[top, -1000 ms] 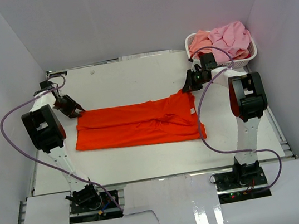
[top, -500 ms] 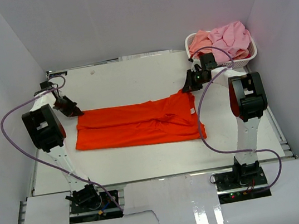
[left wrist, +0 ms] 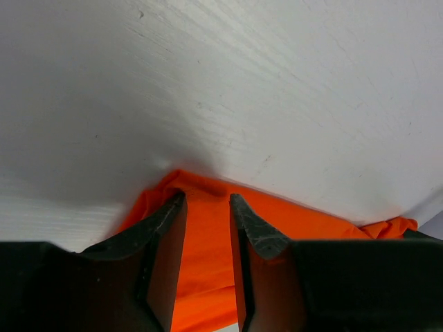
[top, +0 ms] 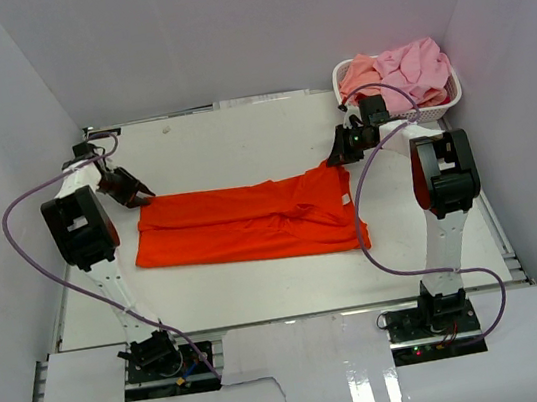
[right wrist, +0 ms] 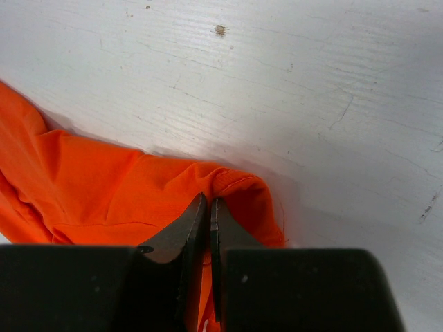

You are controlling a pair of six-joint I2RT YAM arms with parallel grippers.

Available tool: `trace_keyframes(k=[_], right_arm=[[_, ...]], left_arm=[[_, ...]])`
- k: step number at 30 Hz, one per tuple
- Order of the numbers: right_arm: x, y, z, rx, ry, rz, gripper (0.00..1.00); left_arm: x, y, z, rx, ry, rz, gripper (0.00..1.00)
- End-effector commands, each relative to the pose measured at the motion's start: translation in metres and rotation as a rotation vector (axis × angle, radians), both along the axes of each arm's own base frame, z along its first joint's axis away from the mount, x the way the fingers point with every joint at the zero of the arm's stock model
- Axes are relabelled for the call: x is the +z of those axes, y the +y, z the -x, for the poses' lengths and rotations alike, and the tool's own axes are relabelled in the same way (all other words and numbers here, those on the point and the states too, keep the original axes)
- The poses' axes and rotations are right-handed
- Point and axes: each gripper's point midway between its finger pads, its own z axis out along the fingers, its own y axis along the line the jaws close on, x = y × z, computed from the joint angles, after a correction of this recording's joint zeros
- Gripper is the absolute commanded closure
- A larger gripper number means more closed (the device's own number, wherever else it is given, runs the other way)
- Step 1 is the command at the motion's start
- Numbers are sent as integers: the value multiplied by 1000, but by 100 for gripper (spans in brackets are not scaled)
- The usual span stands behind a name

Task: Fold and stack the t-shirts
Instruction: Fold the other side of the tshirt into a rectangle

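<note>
Shirt [top: 252, 224], orange-red, lies folded in a long band across the table [top: 238, 135]. At its far-right corner the right gripper [top: 333, 161] pinches the cloth, jaws closed on it. At the far-left corner the left gripper [top: 143, 194] sits with jaws narrowly apart, clamping nothing. Far right, pink shirts [top: 400, 68] fill the basket [top: 446, 104].

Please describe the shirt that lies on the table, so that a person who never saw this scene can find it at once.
Start from the white table. Across its middle, spread flat from left to right, lies the orange-red t-shirt. It is the only garment out on the table and the brightest one; the pale pink shirts are heaped in the white basket at the far right corner.
</note>
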Motion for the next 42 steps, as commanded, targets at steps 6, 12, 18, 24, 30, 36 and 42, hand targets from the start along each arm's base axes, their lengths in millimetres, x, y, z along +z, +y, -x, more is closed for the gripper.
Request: trace_keyframes(k=[6, 12, 18, 24, 30, 36, 42], right_arm=[[14, 6, -8, 27, -43, -18, 92], [14, 10, -7, 38, -40, -31, 92], [17, 12, -7, 43, -46, -33, 92], [18, 13, -6, 47, -48, -36, 92], [17, 14, -5, 51, -49, -41, 92], [18, 15, -4, 53, -49, -42, 92], [18, 15, -4, 55, -48, -45, 92]], left_arm=[[-7, 15, 2, 16, 32, -76, 54], [-30, 17, 5, 10, 126, -91, 55], [-40, 23, 6, 13, 164, -114, 62], [-48, 26, 12, 16, 204, -139, 69], [-55, 33, 19, -1, 262, -206, 73], [-53, 39, 22, -20, 288, -299, 87], [-48, 43, 19, -21, 283, -336, 100]])
